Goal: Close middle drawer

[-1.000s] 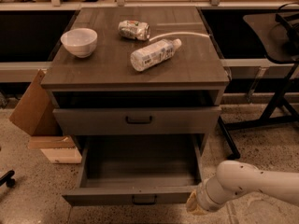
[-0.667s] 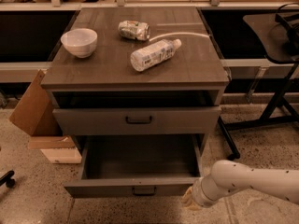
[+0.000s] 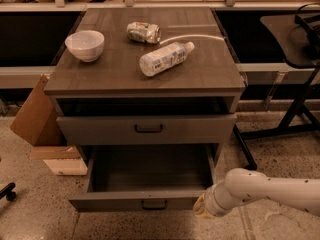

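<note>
Since a second ago the middle drawer (image 3: 145, 202) has slid a little way back into the cabinet (image 3: 210, 79), and the white arm (image 3: 265, 188) has travelled left with it.

Camera view: the middle drawer is pulled well out below the top drawer (image 3: 100, 130). Its deep box is bare to the lens, and its small dark handle (image 3: 154, 204) is at the centre of the low front. My gripper (image 3: 200, 210) sits at the drawer's front right corner, touching or just beside the front panel. I cannot tell whether it is open or closed.

The top drawer stands slightly ajar, with a dark gap under the cabinet's top. On that top, unmoved, a white bowl (image 3: 84, 45) sits near the left edge. A crushed can (image 3: 143, 32) lies toward the back edge, and a plastic bottle (image 3: 164, 59) lies on its side near the centre. A white cable (image 3: 195, 36) curves toward the right edge. A cardboard sheet (image 3: 32, 111) leans at the cabinet's left side.
</note>
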`<state>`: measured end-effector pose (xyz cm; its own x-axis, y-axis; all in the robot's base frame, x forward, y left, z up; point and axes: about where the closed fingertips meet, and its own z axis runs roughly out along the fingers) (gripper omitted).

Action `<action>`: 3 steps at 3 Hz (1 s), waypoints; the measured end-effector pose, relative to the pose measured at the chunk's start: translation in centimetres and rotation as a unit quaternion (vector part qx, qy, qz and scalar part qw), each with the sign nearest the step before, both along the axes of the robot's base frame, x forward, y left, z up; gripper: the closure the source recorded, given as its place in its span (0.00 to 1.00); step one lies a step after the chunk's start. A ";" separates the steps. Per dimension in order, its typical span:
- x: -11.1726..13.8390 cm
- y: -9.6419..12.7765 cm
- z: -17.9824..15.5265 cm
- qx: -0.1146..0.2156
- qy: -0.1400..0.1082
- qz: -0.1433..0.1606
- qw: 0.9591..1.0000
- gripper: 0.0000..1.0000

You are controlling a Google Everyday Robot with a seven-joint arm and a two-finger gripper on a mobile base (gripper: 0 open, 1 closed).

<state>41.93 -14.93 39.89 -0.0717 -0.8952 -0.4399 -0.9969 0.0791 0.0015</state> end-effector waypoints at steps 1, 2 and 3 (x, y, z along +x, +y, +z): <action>2.4 0.3 0.8 -0.001 -0.026 -0.001 1.000 1.00; 4.4 0.3 1.6 0.000 -0.044 -0.002 0.999 1.00; 6.0 0.4 2.0 0.002 -0.052 -0.005 0.999 1.00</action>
<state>47.91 -14.52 41.85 -0.0340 -0.8926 -0.4497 -0.9908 0.0890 -0.1018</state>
